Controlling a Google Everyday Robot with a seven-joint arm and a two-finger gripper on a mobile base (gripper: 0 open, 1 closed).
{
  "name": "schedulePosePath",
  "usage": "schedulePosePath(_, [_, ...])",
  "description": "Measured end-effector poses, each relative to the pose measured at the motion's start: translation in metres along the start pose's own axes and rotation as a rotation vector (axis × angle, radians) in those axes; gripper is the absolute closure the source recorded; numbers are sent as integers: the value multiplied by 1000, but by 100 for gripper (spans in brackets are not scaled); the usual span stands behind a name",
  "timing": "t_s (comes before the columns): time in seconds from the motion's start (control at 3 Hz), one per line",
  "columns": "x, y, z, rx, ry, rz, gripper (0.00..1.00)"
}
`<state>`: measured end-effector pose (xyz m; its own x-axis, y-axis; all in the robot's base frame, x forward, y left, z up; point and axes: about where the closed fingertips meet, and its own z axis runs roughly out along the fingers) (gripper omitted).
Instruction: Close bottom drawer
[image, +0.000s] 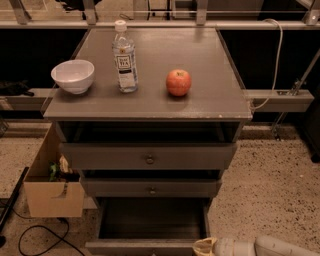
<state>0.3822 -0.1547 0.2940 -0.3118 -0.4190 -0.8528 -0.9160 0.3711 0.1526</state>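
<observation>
The bottom drawer (150, 220) of the grey cabinet is pulled out, showing its dark plain interior; its slim front panel (135, 247) lies at the lower edge of the view and its knob is out of view. My gripper (204, 247) is at the bottom right, at the right end of that front panel, with the pale arm running off to the right. The middle drawer (150, 188) and the top drawer (148, 157), each with a round knob, stand slightly out.
On the cabinet top (210, 95) stand a white bowl (73, 75), a clear water bottle (124, 57) and a red apple (178, 82). A cardboard box (52, 187) sits on the floor at the left, with black cables (30, 235) beside it.
</observation>
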Motion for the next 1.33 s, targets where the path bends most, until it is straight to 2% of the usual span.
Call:
schedulePosePath(0.33, [0,1,0,-1,0,0,100])
schedulePosePath(0.67, [16,9,20,-50,36,18,100])
schedulePosePath(1.0, [66,24,52,-127,84,84,100])
schedulePosePath(1.33, [90,30,64,-151,96,114,100])
